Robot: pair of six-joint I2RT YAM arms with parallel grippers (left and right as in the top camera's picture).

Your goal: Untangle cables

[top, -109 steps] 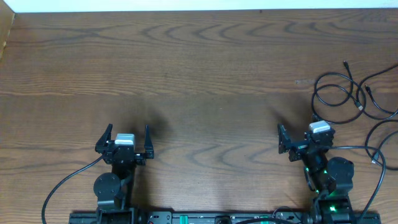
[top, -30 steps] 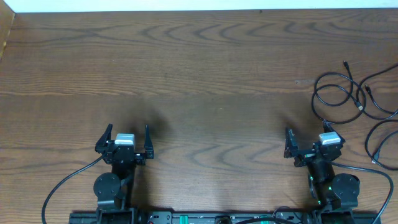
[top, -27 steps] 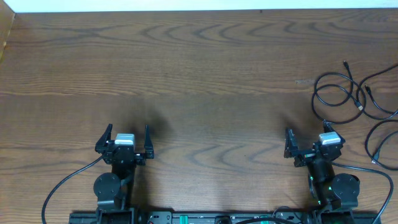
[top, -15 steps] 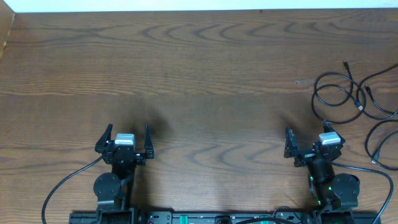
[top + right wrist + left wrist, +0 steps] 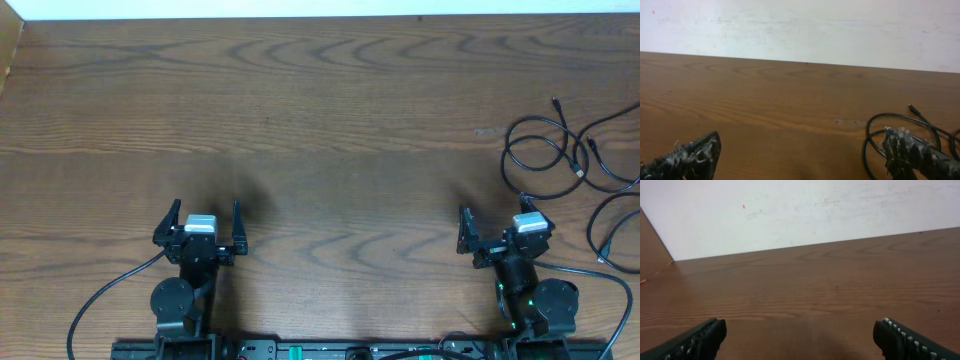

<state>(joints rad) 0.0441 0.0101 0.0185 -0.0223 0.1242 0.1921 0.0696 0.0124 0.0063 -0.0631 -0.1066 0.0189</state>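
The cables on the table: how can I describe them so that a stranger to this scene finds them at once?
On the brown wooden table, look at the right edge, just beyond the open right hand. There lie the cables: black cords in overlapping loops with small plugs, about as thick as the leads that feed the arms.

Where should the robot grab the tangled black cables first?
Probably at the loose end with the small plug, which sticks out at the far side of the cables, clear of the overlapping loops. The right gripper, jaws open, is nearest; come straight down from above, since the cords lie flat on the table.
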